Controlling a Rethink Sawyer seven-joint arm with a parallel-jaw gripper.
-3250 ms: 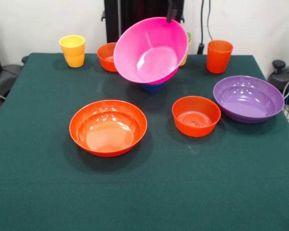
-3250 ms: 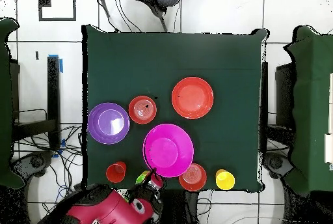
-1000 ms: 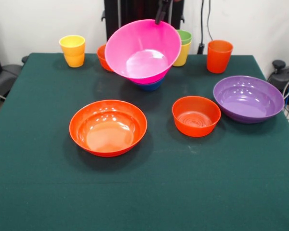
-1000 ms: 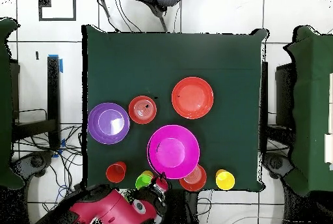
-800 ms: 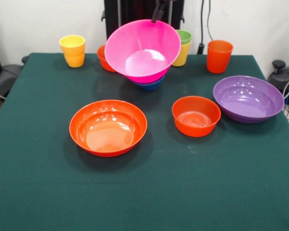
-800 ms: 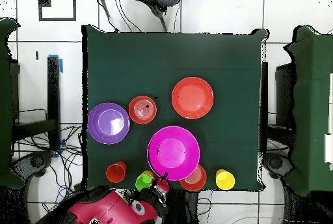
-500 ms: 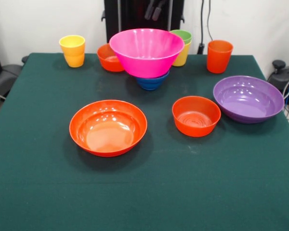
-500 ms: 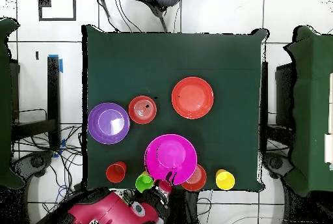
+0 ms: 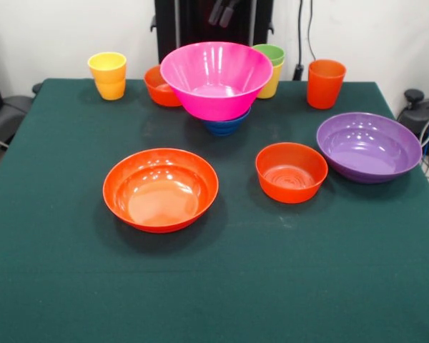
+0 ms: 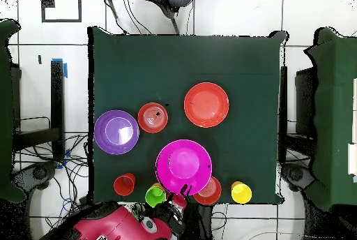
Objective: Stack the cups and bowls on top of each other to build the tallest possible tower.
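fingers (image 9: pixel 229 15) spread a little apart and empty, hanging just above and behind the rim of the pink bowl (image 9: pixel 216 78), not touching it. gripper (image 9: pixel 224 13) poking down at the front view's top edge; in the overhead view only the red and black arm (image 10: pixel 122 225) reaching to that bowl's robot-side rim.

barely begun, judging by the layout: pink bowl resting upright on the small blue bowl (image 9: pixel 225 126), a two-piece pile with the wide piece on the narrow one. beside the pink bowl toward the robot, a green cup (image 9: pixel 272 54) nested in a yellow cup (image 9: pixel 269 82); on the pink bowl's other flank a small orange bowl (image 9: pixel 161 86), and past that the second yellow cup (image 9: pixel 108 75). orange cup (image 9: pixel 324 83) beyond the green one. well in front of the pink bowl, unstacked: wide orange bowl (image 9: pixel 161 189), small orange bowl (image 9: pixel 291 171), purple bowl (image 9: pixel 369 146).
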